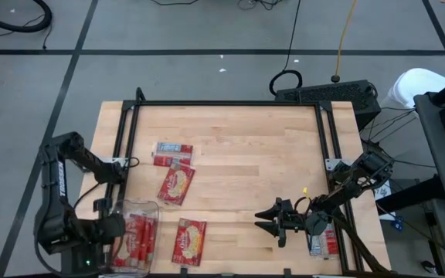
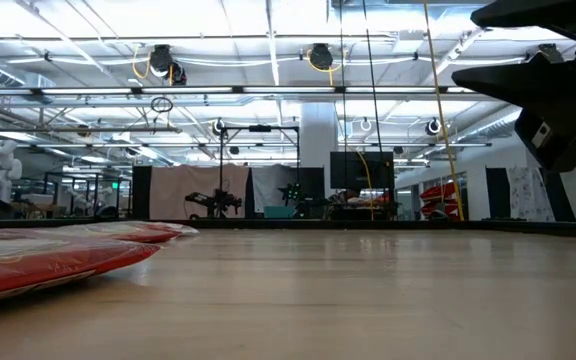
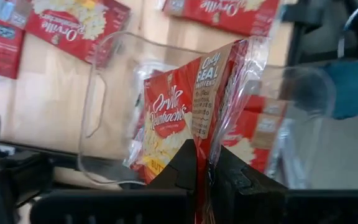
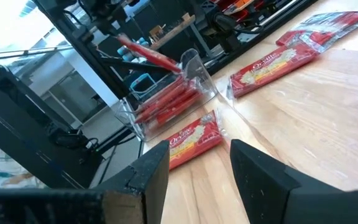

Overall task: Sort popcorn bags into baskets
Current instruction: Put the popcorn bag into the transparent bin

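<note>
Pinching one popcorn bag (image 3: 185, 106) in my left gripper (image 3: 205, 177), I hold it above the clear bin (image 1: 134, 207), where other bags lie. My right gripper (image 1: 273, 220) hovers open over the table (image 1: 253, 147); four bags lie loose there.

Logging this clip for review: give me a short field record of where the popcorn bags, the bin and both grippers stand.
bin: clear bin at the table's front-left corner, packets inside
left gripper: left gripper shut on a popcorn bag, over the bin
right gripper: right gripper open, empty, front right above the table
loose bags: three on the wood, one by the right rail
</note>
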You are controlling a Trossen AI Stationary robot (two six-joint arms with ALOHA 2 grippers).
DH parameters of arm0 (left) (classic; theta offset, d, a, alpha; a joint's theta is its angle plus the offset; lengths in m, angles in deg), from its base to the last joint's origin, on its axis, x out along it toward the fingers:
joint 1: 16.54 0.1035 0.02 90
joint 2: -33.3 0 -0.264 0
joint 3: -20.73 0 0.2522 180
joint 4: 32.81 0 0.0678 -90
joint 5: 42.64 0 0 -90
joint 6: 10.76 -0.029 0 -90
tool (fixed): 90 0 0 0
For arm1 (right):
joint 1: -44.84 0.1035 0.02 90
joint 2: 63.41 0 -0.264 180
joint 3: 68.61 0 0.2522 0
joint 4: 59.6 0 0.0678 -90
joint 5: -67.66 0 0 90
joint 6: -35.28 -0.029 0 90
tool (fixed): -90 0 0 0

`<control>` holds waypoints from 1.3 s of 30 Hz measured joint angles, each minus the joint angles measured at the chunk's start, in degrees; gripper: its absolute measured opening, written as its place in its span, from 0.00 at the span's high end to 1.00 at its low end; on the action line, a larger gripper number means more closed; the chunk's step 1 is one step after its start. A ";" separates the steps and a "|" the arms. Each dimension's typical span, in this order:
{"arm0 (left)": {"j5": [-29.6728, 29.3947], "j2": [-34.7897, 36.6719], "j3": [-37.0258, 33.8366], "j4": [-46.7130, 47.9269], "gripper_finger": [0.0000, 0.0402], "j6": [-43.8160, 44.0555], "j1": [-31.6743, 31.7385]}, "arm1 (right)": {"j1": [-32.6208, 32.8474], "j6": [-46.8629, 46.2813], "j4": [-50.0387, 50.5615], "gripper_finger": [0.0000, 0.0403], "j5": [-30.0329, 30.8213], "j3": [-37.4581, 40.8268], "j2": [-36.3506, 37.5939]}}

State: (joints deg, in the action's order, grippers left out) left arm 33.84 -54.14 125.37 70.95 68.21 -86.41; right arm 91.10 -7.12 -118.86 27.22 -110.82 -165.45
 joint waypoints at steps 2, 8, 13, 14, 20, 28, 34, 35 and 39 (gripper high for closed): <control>0.32 -0.22 -1.32 -0.09 0.95 -0.62 -0.01 | 0.00 0.00 0.00 0.59 0.00 0.00 0.00; 1.52 -0.26 -4.35 -0.24 0.93 1.07 -0.42 | -0.02 -0.24 0.02 0.59 -0.02 0.00 0.00; 1.58 -0.26 -4.62 -3.47 0.88 1.04 -1.55 | -0.02 -0.28 0.02 0.59 -0.02 0.00 0.00; 1.66 -0.26 -4.62 -4.29 0.87 0.93 -1.84 | -0.02 -0.28 0.00 0.59 -0.02 0.00 0.00; 2.07 -0.26 -4.62 -8.60 0.86 0.93 -3.92 | -0.02 -0.35 0.02 0.59 -0.04 0.00 0.00; 2.07 -0.26 -4.61 -10.52 0.86 2.30 -5.87 | -0.02 -0.17 0.02 0.59 -0.06 0.02 0.00; 1.72 -0.30 -6.64 -13.66 0.78 3.25 -6.02 | -0.02 0.00 0.04 0.59 -0.07 0.02 0.00; 1.72 -0.30 -7.48 -13.97 0.75 3.27 -6.02 | -0.01 0.00 0.06 0.59 -0.08 0.02 0.00; 2.96 -0.35 -11.15 -15.12 0.62 4.75 -5.89 | -0.02 0.00 0.50 0.59 -0.09 0.04 0.00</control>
State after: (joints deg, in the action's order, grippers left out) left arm 36.80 -54.48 114.22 55.83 72.96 -92.30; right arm 91.07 -7.12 -118.35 27.14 -110.78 -165.45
